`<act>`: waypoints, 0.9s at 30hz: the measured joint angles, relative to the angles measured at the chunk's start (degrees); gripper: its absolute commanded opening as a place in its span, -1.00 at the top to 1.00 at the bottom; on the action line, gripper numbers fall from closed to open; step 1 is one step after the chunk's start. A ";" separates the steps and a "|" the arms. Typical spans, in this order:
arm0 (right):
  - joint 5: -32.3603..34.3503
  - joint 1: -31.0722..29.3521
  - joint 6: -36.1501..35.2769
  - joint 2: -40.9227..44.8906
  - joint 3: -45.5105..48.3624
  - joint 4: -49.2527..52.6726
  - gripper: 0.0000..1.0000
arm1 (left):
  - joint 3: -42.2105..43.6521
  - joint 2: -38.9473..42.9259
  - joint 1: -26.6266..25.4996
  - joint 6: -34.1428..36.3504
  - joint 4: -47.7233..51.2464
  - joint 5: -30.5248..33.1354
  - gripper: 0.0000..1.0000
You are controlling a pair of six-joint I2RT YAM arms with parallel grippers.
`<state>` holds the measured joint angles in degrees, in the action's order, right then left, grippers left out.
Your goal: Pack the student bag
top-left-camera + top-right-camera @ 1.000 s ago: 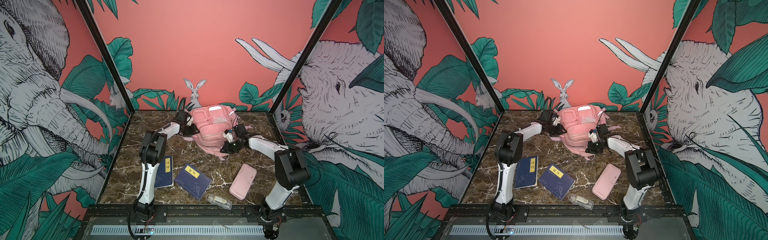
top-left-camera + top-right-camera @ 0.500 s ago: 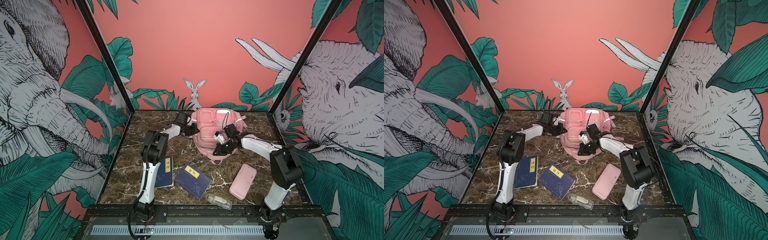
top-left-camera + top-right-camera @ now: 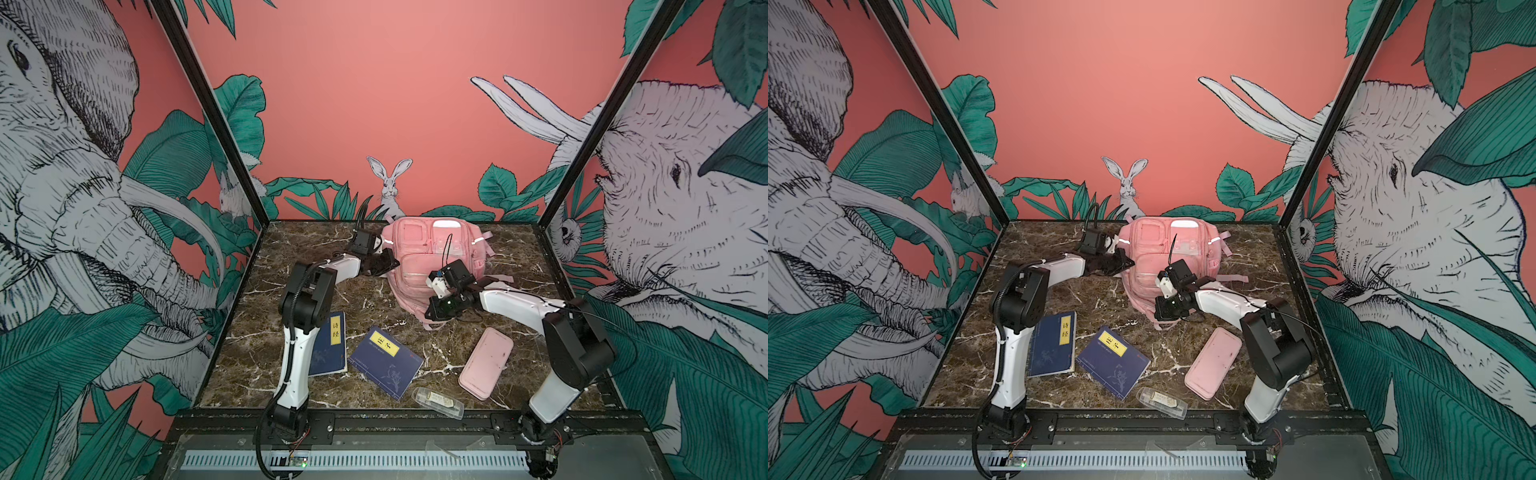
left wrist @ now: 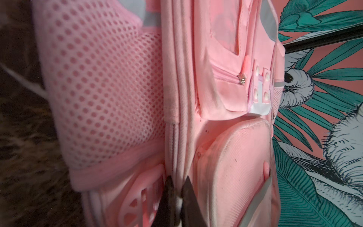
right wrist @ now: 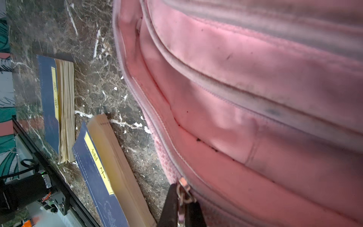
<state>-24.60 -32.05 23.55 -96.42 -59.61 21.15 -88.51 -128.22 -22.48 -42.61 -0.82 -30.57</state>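
**Bag at rear centre of worktop, both grippers closed on it.**

At the front edge of the worktop (image 3: pixel 374 299) lies a clear box (image 3: pixel 437 402). Behind it, a pink pencil case (image 3: pixel 485 362) lies to the right. The left book (image 3: pixel 330 347) and right book (image 3: pixel 385 361), both blue, lie flat to the left of the case. All four items are apart from the bag (image 3: pixel 419 257). The right gripper (image 5: pixel 181 205) is at the near end of the bag, its jaws pinching the zip pull (image 5: pixel 184 194). The bag lies front pockets up at the rear centre of the worktop, between the two grippers. The left gripper (image 4: pixel 177 198) is at the bag's left side, just beside the mesh pocket (image 4: pixel 102 88). Its jaws are pressed together on a raised seam of the bag.
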 measured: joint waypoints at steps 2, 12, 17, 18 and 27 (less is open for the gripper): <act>1.44 -0.79 1.07 0.61 0.26 -0.79 0.97 | 0.57 0.11 0.00 -0.28 -0.76 0.07 1.00; 5.11 -3.21 5.46 0.59 2.75 -7.23 0.66 | 0.81 0.46 0.00 -0.48 -1.01 0.15 1.00; 7.34 -4.48 8.50 0.59 6.86 -14.60 0.70 | 0.81 0.48 0.00 -0.48 -0.98 0.13 1.00; 8.09 -4.85 9.14 0.61 7.41 -15.69 0.70 | 0.81 0.48 0.00 -0.48 -0.98 0.15 1.00; 18.97 -8.98 12.28 3.76 10.27 -19.08 0.86 | 0.81 0.52 0.00 -0.50 -1.03 0.15 1.00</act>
<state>-5.63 -41.04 35.83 -92.66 -49.34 2.07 -87.70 -127.70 -22.48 -43.11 -1.85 -30.41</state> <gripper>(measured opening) 0.096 0.072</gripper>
